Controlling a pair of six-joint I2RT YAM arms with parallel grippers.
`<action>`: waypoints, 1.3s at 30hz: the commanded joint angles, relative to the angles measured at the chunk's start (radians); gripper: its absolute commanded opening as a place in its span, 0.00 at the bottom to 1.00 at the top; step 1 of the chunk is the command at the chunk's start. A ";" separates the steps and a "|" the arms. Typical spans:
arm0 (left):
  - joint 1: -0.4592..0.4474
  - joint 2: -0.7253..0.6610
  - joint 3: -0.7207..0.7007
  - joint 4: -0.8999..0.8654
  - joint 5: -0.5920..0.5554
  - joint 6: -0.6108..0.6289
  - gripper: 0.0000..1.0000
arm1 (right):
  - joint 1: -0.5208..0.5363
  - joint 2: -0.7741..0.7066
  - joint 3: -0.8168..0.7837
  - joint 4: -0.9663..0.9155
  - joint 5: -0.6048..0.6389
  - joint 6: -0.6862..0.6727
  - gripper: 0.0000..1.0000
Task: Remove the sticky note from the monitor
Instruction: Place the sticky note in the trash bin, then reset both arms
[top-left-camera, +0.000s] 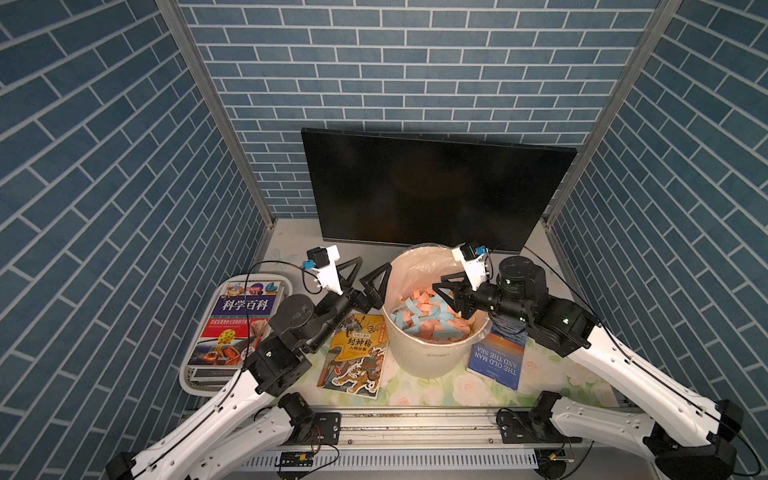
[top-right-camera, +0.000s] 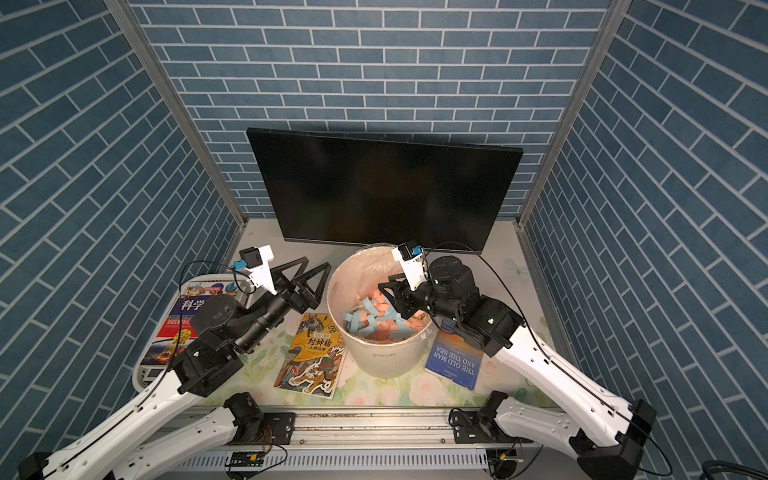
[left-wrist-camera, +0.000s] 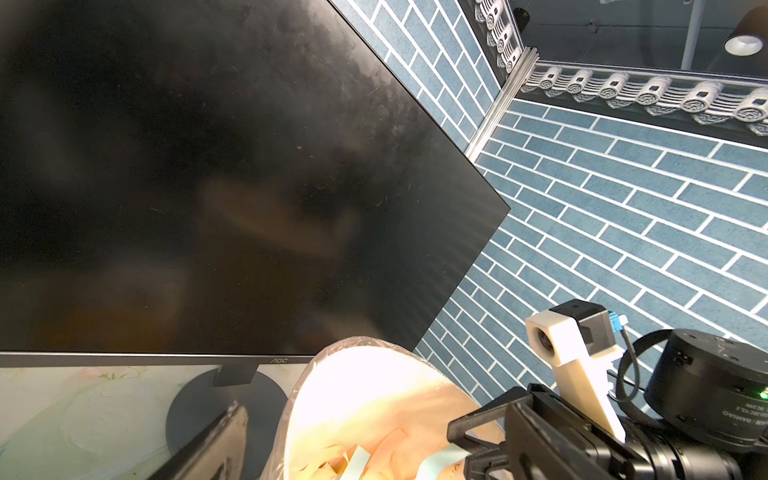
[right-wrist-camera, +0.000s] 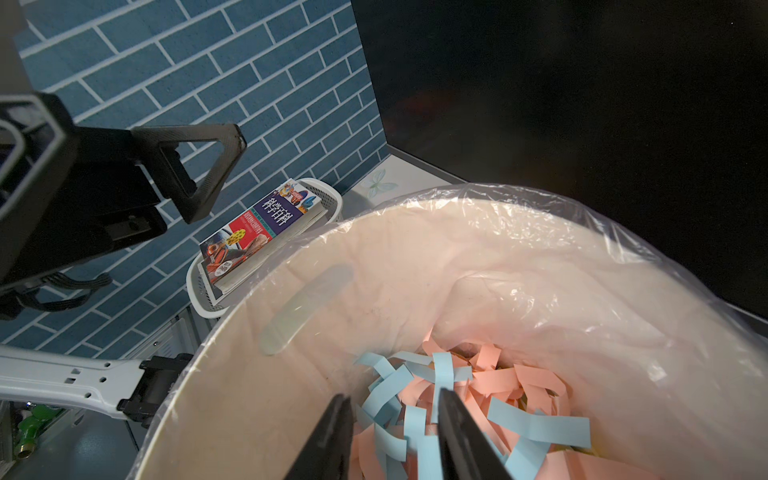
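Right gripper (right-wrist-camera: 395, 398): hangs just above the paper heap inside the bin, its two black fingers a little apart with nothing pinched between them. It is likely placed there so that a released note falls straight in.
Sticky note: none shows on the screen in any view. Which slip in the bin came from it cannot be told.
Monitor (top-left-camera: 432, 191): stands upright directly behind the bin, with a wide, dark, glossy screen that is bare apart from faint smudges.
Heap of notes (top-left-camera: 432, 320): pink and blue slips lie loosely in the lower part of the bin, directly under the right gripper.
Bin (top-left-camera: 432, 357): white and round, lined with a clear plastic bag (right-wrist-camera: 582, 266) folded over its rim. It sits mid-table, seemingly where either arm can reach it.
Task stage: judging by the bare screen, removal looks done and this looks like the drop-off.
Left gripper (top-left-camera: 373, 266): spread wide and empty, raised just beside the bin on the robot's left and pointing toward the monitor. It appears to be parked clear of the working arm.
Yellow book (top-left-camera: 355, 357): lies flat against the bin's left base.
Blue book (top-left-camera: 496, 359): lies flat at the bin's right, partly under the right arm.
White basket (top-left-camera: 185, 374): farther left of the bin, holding stacked books.
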 joint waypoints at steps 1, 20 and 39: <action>0.005 -0.003 -0.017 0.013 0.007 0.001 1.00 | 0.009 -0.023 -0.014 0.019 0.001 -0.004 0.41; 0.005 -0.007 -0.021 0.013 0.012 0.003 1.00 | 0.020 -0.025 0.032 0.020 0.069 -0.008 0.53; 0.006 -0.022 0.007 -0.101 -0.225 0.070 1.00 | -0.001 -0.146 0.008 -0.008 0.676 -0.103 1.00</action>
